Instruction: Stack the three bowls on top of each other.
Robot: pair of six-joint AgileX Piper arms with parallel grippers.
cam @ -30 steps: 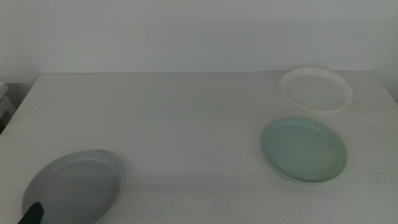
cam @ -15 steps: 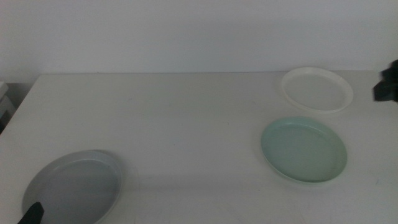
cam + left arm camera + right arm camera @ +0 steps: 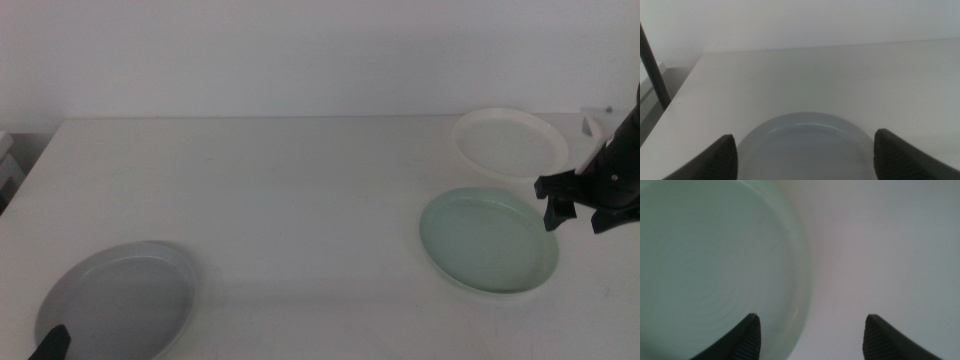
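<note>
The grey bowl [image 3: 115,300] lies at the table's near left. My left gripper [image 3: 50,343] waits at its near edge and only a dark tip shows in the middle view. In the left wrist view that gripper [image 3: 805,162] stands open with the grey bowl [image 3: 805,142] between and beyond its jaws. At the right lies the mint green bowl [image 3: 488,240], with the white bowl [image 3: 509,143] behind it. My right gripper [image 3: 576,218] hovers open over the green bowl's right rim. In the right wrist view the open gripper [image 3: 812,332] straddles the green bowl's [image 3: 715,265] rim.
The white table [image 3: 300,200] ends at a pale wall behind. A small white part of the right arm shows at the far right. A dark rod [image 3: 652,70] stands off the table's left side.
My right arm has come into view from the right and dropped from beside the white bowl to the green bowl's right rim. The bowls and left gripper have not moved.
</note>
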